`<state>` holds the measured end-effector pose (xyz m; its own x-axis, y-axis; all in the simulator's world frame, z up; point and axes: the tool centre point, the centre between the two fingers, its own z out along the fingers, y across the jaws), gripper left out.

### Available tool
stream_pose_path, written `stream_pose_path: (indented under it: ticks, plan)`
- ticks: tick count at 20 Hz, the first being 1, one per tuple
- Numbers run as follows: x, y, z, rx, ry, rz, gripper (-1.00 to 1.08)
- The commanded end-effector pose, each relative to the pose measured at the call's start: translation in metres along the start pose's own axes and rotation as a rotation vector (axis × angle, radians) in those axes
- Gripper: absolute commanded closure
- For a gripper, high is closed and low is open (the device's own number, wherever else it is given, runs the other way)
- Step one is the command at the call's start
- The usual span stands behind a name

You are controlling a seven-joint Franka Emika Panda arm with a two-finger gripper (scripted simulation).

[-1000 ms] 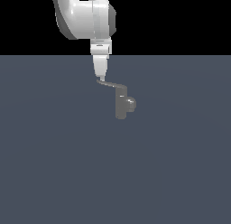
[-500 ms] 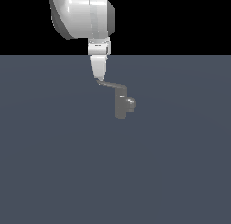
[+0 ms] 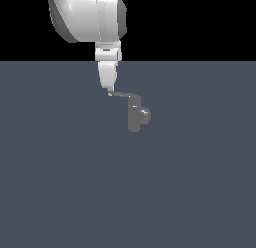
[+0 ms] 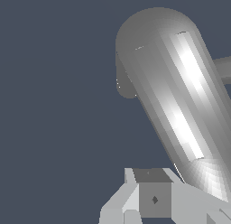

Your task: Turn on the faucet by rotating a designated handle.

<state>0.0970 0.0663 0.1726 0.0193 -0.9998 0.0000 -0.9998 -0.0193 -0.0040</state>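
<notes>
Handle (image 3: 123,95) tip touching claw (image 3: 109,92) fingertips from below, claw spread unclear

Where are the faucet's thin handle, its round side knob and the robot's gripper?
handle (image 3: 124,95): exterior view, middle of the thin lever.
side knob (image 3: 145,115): exterior view, its rounded end.
gripper (image 3: 109,88): exterior view, fingertips at the handle's end.

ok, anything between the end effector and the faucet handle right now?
Nothing visible. In the exterior view the end effector hangs straight down with its tip at the free end of the handle, which runs toward the exterior view's right to the top of the faucet. Actual contact can't be confirmed. The floor around shows nothing else.
</notes>
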Motion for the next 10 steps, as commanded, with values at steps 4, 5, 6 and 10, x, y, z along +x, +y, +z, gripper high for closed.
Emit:
stream_pose_path:
  ticks: [4, 5, 6, 10]
  plan:
    - [-0.003, 0.016, 0.000, -0.004, 0.000, -0.001, 1.08]
    - [-0.004, 0.019, 0.000, -0.004, 0.000, -0.001, 1.08]
    - [-0.004, 0.022, 0.000, -0.004, 0.000, -0.001, 1.08]
    - [-0.003, 0.023, -0.001, 0.001, 0.001, 0.002, 1.08]
